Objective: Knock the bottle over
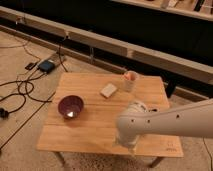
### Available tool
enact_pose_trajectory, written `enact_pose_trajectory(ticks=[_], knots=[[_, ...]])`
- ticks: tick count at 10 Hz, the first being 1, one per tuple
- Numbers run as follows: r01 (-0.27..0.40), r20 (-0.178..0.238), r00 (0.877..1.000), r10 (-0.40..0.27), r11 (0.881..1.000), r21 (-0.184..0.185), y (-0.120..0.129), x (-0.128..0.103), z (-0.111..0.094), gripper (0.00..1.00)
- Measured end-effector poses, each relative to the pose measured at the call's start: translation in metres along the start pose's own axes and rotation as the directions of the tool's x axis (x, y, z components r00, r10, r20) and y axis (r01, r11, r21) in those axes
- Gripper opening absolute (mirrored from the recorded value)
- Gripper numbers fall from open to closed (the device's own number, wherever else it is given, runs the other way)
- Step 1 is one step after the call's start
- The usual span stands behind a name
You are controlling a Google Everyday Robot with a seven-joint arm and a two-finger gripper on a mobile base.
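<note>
Where the white robot arm reaches in from the right, it crosses the near right part of the wooden table, and its rounded elbow joint sits over the near edge. Just below the elbow, the arm's downward-pointing end appears to be the gripper. It lies above the right half of the tabletop, and whether it is open or closed cannot be told.

Three other items stand on the table. A dark purple bowl sits at the left, with a small bright spot inside. A pale rectangular block lies flat near the middle. A short pale cup with a pinkish inside stands upright at the far edge, just right of the block. All three are well apart from the arm.

The bottle cannot be made out with certainty. The arm covers the near right of the table, so the bottle's place, long axis and heading cannot be told.

On the floor to the left lie dark cables and a small blue-grey box. A long pale ledge runs behind the table.
</note>
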State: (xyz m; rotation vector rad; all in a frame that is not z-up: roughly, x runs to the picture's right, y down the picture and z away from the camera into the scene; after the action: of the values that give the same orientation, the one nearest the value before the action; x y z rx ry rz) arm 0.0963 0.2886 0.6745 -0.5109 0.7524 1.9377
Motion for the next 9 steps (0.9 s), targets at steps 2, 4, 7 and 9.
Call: enact_pose_trajectory(ticks=[2, 4, 7, 9], knots=[[-0.009, 0.003, 1.0, 0.009, 1.0, 0.002, -0.0043, -0.0008, -0.0011, 0.65], [-0.008, 0.003, 1.0, 0.008, 1.0, 0.001, -0.0036, -0.0007, -0.0011, 0.65], [-0.009, 0.003, 1.0, 0.009, 1.0, 0.001, -0.004, -0.0009, -0.0011, 0.65], [-0.009, 0.003, 1.0, 0.009, 1.0, 0.001, -0.0037, -0.0009, -0.001, 0.65]])
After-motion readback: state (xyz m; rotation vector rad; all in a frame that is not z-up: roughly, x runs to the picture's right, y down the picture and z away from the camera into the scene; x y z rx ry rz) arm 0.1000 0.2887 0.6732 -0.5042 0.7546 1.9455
